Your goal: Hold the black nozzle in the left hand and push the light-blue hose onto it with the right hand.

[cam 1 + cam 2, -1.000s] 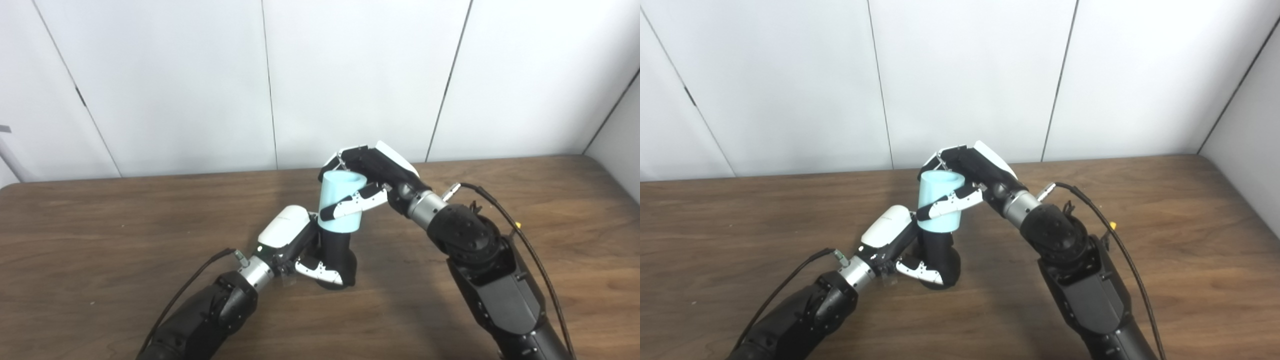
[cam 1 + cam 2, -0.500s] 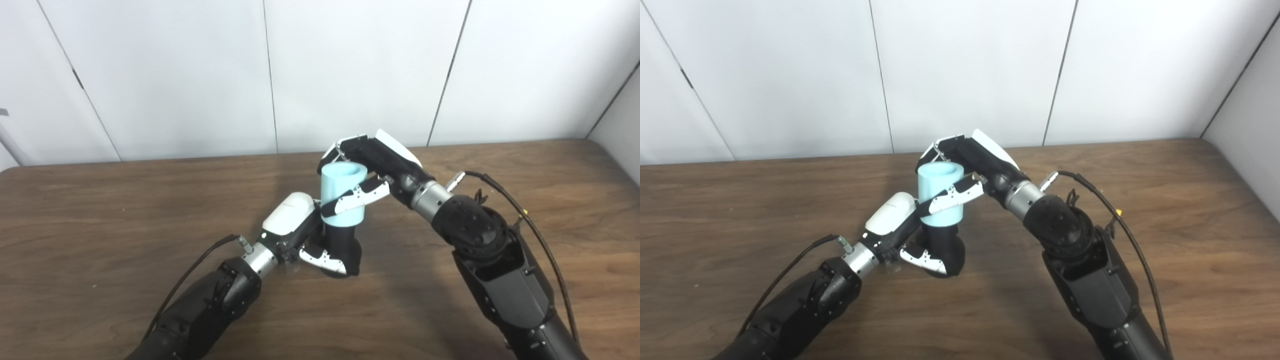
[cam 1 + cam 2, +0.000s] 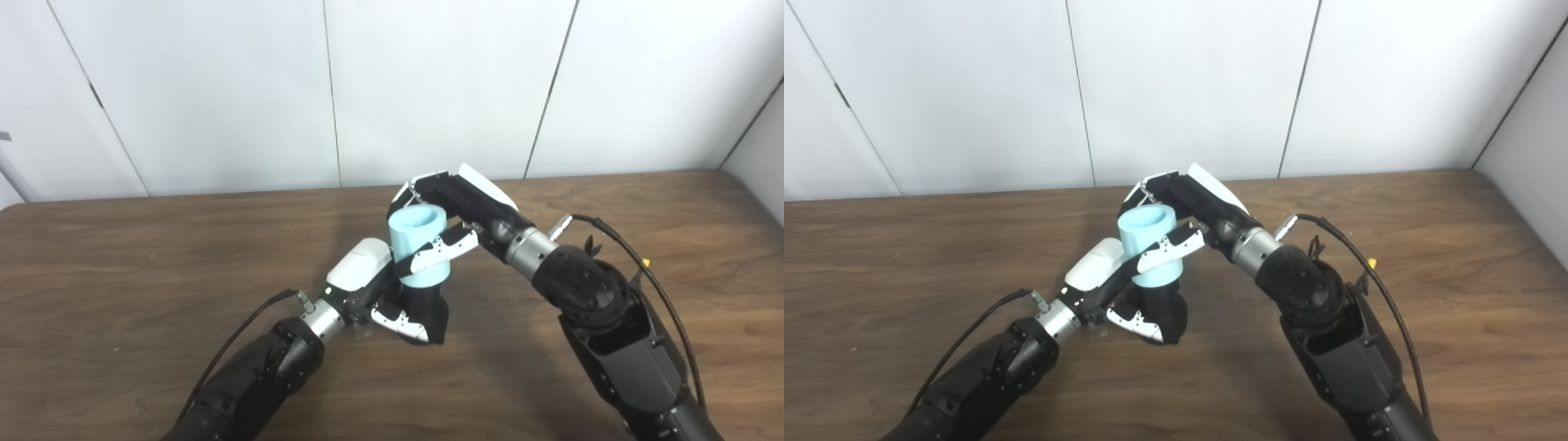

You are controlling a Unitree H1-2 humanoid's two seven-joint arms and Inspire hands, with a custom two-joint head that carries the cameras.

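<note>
The black nozzle (image 3: 425,309) stands near the middle of the wooden table (image 3: 122,257), with its lower end close to the table surface; I cannot tell if it touches the wood. Its upper part is hidden inside the light-blue hose (image 3: 419,248), a short wide tube that sits on top of the nozzle and leans a little to the left. The open upper end of the hose faces up and toward the camera, so the inside of the tube is visible.

The left hand (image 3: 373,288) comes from the lower left and is closed around the nozzle at its lower part. Its white back is just beside the hose on the left side, and one white-tipped finger lies across the front of the nozzle near the bottom.

The right hand (image 3: 456,205) comes from the right and is closed around the hose. Its thumb (image 3: 444,248) crosses the front of the tube, and the other fingers wrap behind the upper rim.

A black cable (image 3: 637,269) runs along the right forearm, and another runs along the left forearm. Behind the table is a white panelled wall (image 3: 429,86).
</note>
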